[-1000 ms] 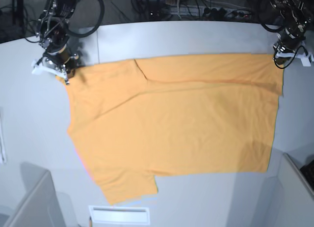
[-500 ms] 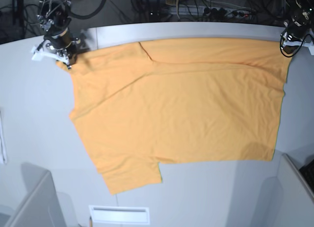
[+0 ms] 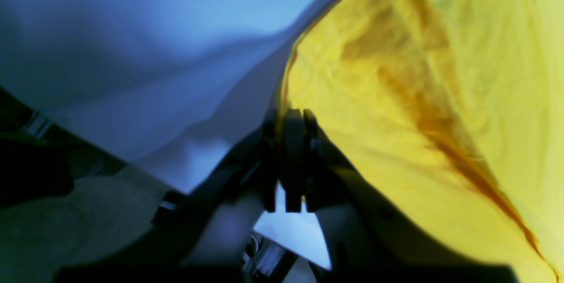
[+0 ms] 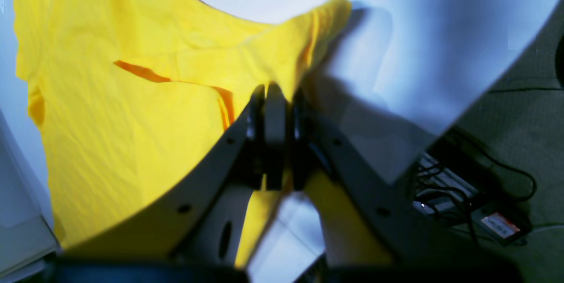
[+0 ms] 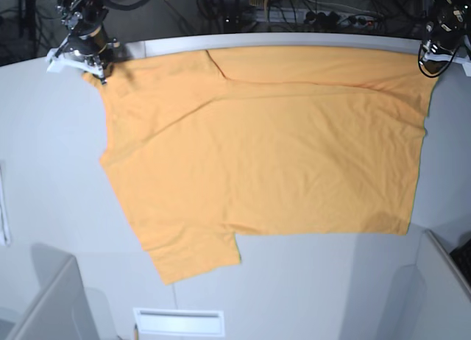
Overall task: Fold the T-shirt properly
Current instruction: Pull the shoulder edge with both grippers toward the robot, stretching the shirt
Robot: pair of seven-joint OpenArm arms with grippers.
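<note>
While I held both far corners, the left pincer (image 3: 288, 117) and right pincer (image 4: 274, 93) were clamped on the T-shirt (image 5: 265, 149), whose length ran between them.

The T-shirt (image 5: 272, 149) was a plain orange-yellow garment, spread nearly flat and sideways across the table (image 5: 44, 178), its far edge reaching the table's back rim. One short sleeve jutted toward the near side. A long shallow crease ran across its upper part. Both far corners were lifted and drawn taut.
</note>
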